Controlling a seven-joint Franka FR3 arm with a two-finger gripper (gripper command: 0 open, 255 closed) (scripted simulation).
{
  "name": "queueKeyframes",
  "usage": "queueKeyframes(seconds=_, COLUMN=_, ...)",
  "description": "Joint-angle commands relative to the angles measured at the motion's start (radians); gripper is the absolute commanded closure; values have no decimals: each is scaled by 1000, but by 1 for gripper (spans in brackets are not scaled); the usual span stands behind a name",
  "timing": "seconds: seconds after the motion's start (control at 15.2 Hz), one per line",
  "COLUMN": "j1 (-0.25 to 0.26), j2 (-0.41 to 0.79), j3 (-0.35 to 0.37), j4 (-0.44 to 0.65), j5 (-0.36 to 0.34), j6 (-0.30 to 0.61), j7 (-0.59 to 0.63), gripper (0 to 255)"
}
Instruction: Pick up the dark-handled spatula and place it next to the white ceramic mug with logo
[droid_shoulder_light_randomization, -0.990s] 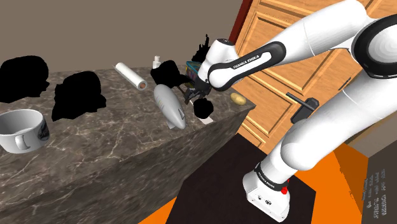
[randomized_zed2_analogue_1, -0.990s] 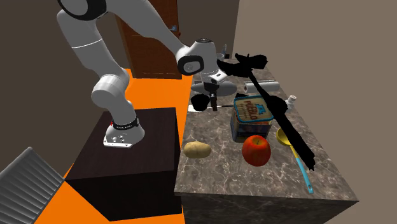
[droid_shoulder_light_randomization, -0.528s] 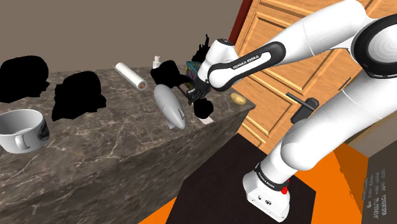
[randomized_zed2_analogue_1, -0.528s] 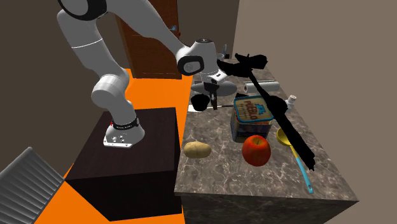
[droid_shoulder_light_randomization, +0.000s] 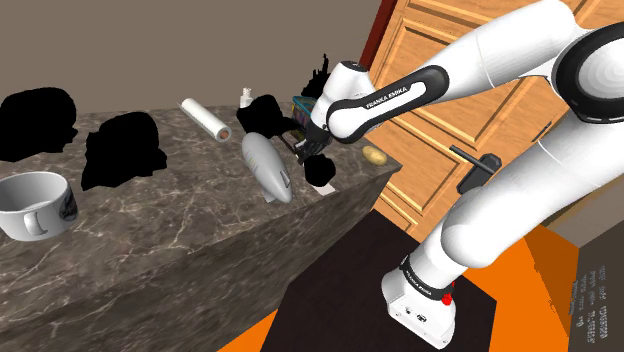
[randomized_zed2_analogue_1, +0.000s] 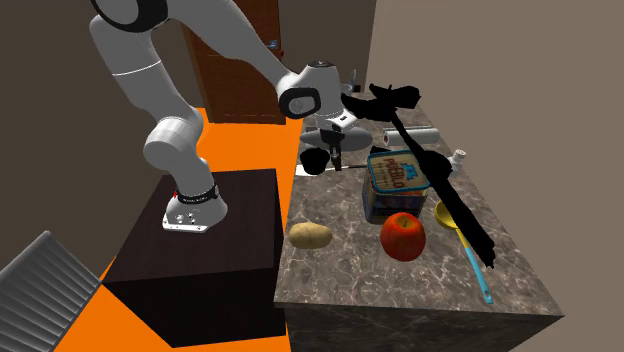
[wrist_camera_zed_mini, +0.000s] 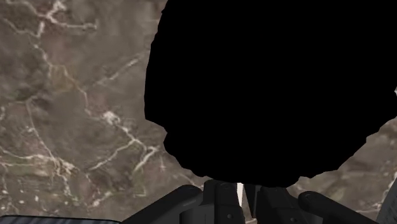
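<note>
Shoulder view: white mug (droid_shoulder_light_randomization: 35, 203), dark logo unreadable, sits at the table's (droid_shoulder_light_randomization: 180, 225) left end. Grey oblong thing (droid_shoulder_light_randomization: 266, 165) lies mid-table. The arm (droid_shoulder_light_randomization: 385, 98) reads "FRANKA EMIKA". The hand (droid_shoulder_light_randomization: 306, 148) is clenched on the spatula's thin handle, just above a black lump (droid_shoulder_light_randomization: 320, 172). Second exterior view: long black shape (randomized_zed2_analogue_1: 440, 185) slants across blue tin (randomized_zed2_analogue_1: 390, 190), label reading "PUEBLO", right of the hand, untouched.

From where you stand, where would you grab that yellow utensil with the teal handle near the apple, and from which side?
Probably the teal handle, near its free end, coming straight down from above. It lies flat on the counter, thin and straight, and that end is clear, while a long black shape crowds the yellow head.
</note>
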Motion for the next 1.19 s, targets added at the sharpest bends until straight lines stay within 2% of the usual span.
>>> queueKeyframes(seconds=0.0, j1=1, j2=-11, j3=0, j4=4, j5=2, j6=-16, j7=-2, gripper=255)
queueKeyframes(seconds=1.12, j1=8, j2=-158, j3=-5, j4=115, j5=23, j6=-273, j7=-23, gripper=255)
